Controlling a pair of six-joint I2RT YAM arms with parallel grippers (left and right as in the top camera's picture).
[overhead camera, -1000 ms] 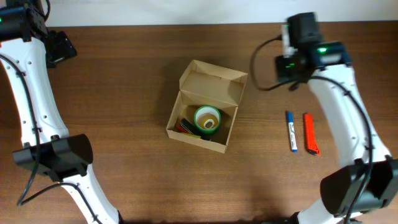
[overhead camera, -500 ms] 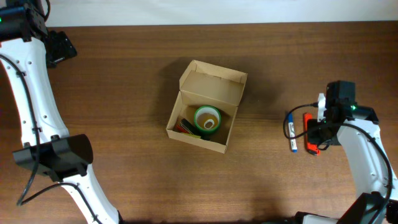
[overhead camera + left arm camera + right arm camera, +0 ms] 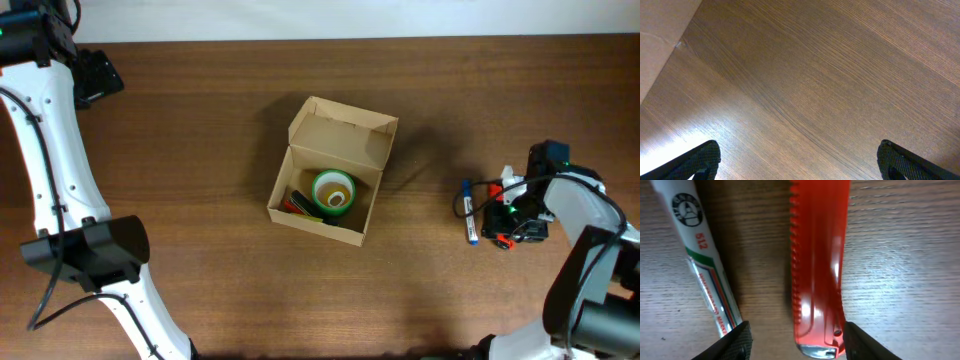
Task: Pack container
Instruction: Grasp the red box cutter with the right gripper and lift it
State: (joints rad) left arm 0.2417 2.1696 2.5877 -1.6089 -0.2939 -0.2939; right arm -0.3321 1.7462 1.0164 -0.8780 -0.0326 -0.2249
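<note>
The tan cardboard container (image 3: 340,135) stands open at the table's middle, its flap lid raised at the back. Inside lie a green tape roll (image 3: 333,190) and some pens (image 3: 296,205). My right gripper (image 3: 502,222) is low over a red utility knife (image 3: 820,265) lying on the table. Its open fingers (image 3: 796,340) straddle the knife's end, the right finger close against it. A white marker with a blue cap (image 3: 467,212) lies just left of the knife, also in the right wrist view (image 3: 700,265). My left gripper (image 3: 799,160) is open and empty above bare wood.
The left arm (image 3: 50,130) runs along the table's left side, its wrist near the far left corner. The container's edge (image 3: 660,40) shows in the left wrist view. The table's back edge lies along the top of the overhead view.
My right arm has swung from the far right of the table down to the red knife and lowered around it. The left arm and the container have not moved.
</note>
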